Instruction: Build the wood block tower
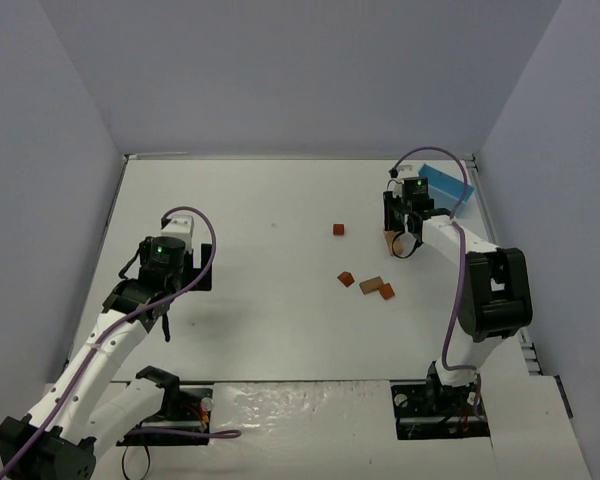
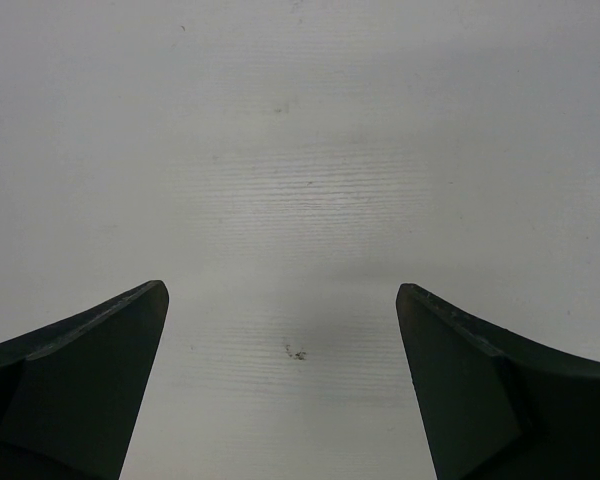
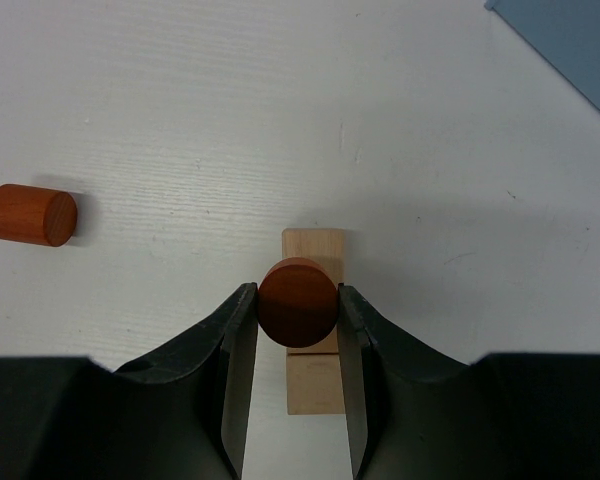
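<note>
right tool (image 3: pixel 296 296) around reddish cylinder (image 3: pixel 297 304)

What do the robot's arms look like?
The left arm and right arm are white tubes with chunky black joints. A purple cable loops along each one, and a tiny green light glows on each wrist. The fingers are dark, smooth wedges, like pointy fins.

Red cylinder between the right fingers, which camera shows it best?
The right wrist view. The red cylinder sits centre frame, round face to the camera, between the fingers of the right gripper, with a tan block beneath. In the top external view the right gripper hides it. The left wrist view shows only table.
</note>
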Controlling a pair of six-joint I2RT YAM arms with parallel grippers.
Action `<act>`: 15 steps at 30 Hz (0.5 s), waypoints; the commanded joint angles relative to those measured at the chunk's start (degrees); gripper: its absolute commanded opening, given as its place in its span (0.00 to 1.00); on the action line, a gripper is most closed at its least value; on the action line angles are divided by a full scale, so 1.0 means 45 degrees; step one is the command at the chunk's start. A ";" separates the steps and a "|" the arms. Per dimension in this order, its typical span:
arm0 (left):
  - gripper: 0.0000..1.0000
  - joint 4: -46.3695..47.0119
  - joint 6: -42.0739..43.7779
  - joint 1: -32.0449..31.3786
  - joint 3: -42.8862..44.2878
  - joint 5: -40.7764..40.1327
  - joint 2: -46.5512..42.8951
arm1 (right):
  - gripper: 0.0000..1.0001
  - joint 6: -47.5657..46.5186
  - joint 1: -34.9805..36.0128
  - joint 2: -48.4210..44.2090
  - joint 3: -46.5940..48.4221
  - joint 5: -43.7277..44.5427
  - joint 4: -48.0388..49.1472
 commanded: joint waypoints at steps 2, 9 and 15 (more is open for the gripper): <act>0.97 0.0699 0.0284 0.0072 0.0456 -0.0179 0.0209 | 0.00 -0.0213 -0.0132 0.0125 0.0712 0.0086 0.0689; 0.97 0.0700 0.0289 0.0072 0.0475 -0.0168 0.0316 | 0.00 -0.0252 -0.0186 0.0412 0.0825 0.0056 0.0694; 0.97 0.0719 0.0290 0.0072 0.0475 -0.0071 0.0355 | 0.00 -0.0253 -0.0205 0.0549 0.0825 0.0018 0.0713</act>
